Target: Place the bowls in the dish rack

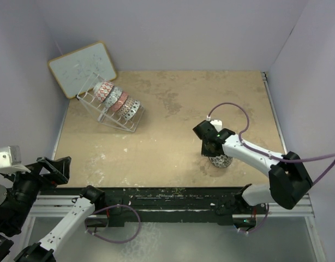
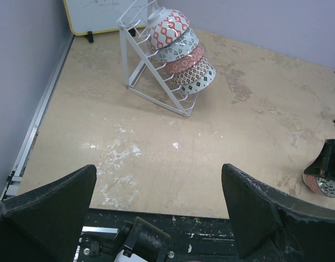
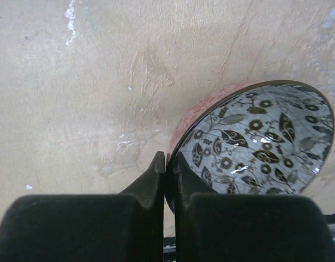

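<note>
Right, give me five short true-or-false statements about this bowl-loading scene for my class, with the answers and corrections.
1. The right pincer is shut on the rim of a bowl. True.
2. The left pincer holds a bowl. False: it is open and empty, at the near edge of the table.
3. The held bowl has leaves and flowers inside. True.
4. The dish rack stands at the far right of the table. False: it is at the far left, in front of the whiteboard.
5. The racked bowls lie flat in a stack. False: they stand on edge in a row.
</note>
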`<state>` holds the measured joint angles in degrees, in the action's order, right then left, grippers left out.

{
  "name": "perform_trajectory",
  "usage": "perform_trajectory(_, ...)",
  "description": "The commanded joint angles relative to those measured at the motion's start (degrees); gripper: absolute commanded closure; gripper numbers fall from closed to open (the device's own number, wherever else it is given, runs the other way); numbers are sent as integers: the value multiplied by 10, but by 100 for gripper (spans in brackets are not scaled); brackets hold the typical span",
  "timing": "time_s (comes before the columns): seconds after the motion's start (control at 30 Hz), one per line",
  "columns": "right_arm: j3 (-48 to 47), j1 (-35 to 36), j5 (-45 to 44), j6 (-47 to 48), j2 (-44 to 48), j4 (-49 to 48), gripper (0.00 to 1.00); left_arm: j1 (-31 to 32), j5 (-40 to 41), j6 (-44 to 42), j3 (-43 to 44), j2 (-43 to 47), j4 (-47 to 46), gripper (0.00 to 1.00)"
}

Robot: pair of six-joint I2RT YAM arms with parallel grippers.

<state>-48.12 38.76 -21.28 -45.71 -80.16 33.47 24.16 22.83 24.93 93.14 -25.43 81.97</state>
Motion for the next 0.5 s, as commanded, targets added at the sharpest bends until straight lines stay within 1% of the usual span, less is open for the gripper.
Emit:
perform_trajectory(0.0,-25,-1,4,-4,39,-6,100,4,11,4,-1,3,-11,1)
perform_trajectory(0.1,-59,-1,10,17,52,-23,100,4,10,6,0,4,-11,1)
perform_trajectory(0.2,-90,-1,53,36,61,-62,100,4,12,8,7,3,-5,1)
perform_trajectory(0.27,-122,-1,98,47,68,-111,100,4,16,8,13,2,0,1)
perform_trajectory(0.33,-146,-1,162,62,70,-196,100,4,18,8,20,0,3,1)
perform_trajectory(0.37,-157,-1,196,62,69,-221,100,4,19,8,25,-2,5,1)
perform_trajectory(0.47,-196,-2,309,49,50,-363,100,4,22,7,39,-9,10,1)
